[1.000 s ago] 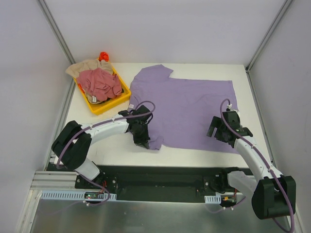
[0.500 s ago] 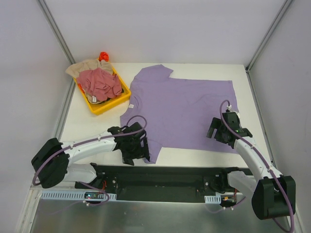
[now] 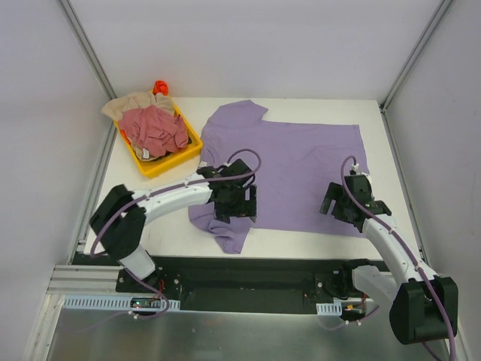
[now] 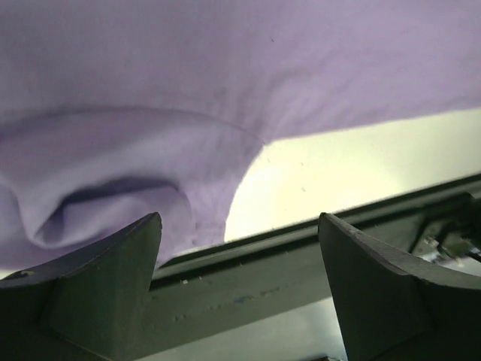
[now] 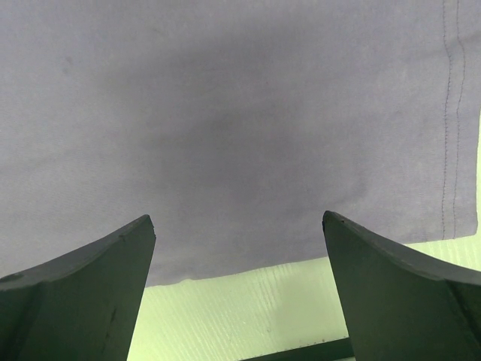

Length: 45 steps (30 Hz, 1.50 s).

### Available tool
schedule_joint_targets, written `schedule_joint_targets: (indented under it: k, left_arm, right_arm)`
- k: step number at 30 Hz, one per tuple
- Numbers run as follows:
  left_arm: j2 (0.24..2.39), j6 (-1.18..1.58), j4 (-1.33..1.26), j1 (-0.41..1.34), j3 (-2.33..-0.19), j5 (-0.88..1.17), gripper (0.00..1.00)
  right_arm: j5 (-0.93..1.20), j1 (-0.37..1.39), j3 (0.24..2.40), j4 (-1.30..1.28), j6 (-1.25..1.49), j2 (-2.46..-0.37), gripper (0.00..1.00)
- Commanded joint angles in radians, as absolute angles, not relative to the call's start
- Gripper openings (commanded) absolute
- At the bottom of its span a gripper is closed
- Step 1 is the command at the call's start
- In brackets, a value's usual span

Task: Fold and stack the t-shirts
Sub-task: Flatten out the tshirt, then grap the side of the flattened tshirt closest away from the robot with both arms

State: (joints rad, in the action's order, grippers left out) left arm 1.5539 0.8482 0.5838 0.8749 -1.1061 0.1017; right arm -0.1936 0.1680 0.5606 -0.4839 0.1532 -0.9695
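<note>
The left gripper [image 3: 237, 207] covers part of the purple shirt [image 3: 301, 162] on its near-left side, and its fingertips show at its near edge from above. Both wrist views cut the shirt off at their edges. In the yellow tray [image 3: 173, 162] the pink shirt [image 3: 154, 128] buries most of the beige shirt [image 3: 128, 104]. An orange thing [image 3: 159, 87] behind them is too hidden to name.

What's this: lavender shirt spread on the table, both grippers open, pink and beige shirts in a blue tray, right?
No: the tray is yellow, not blue, per the top external view; lavender shirt spread on the table, left gripper and right gripper open, pink shirt and beige shirt in the tray.
</note>
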Motion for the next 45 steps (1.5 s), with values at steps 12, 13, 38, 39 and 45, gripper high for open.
schedule_joint_targets:
  k: [12,13,38,39,45]
  left_arm:
    - [1.675,0.732,0.657,0.859,-0.990,0.166,0.78]
    - [1.651,0.741,0.661,0.853,-0.950,0.170,0.78]
    - [1.291,0.806,0.811,0.795,-1.047,-0.195,0.99]
    - [1.325,0.760,0.758,0.763,-1.081,-0.171,0.99]
    - [1.645,0.553,0.589,0.554,-1.306,-0.023,0.99]
  right_arm:
    - [-0.155,0.172,0.580,-0.446,0.167,-1.075,0.96]
    - [-0.155,0.170,0.584,-0.449,0.169,-1.089,0.96]
    - [-0.180,0.140,0.701,-0.423,0.187,-1.250,0.96]
    - [-0.155,0.120,0.722,-0.414,0.187,-1.274,0.96]
    - [-0.069,0.006,0.900,-0.402,0.140,-1.550,0.96]
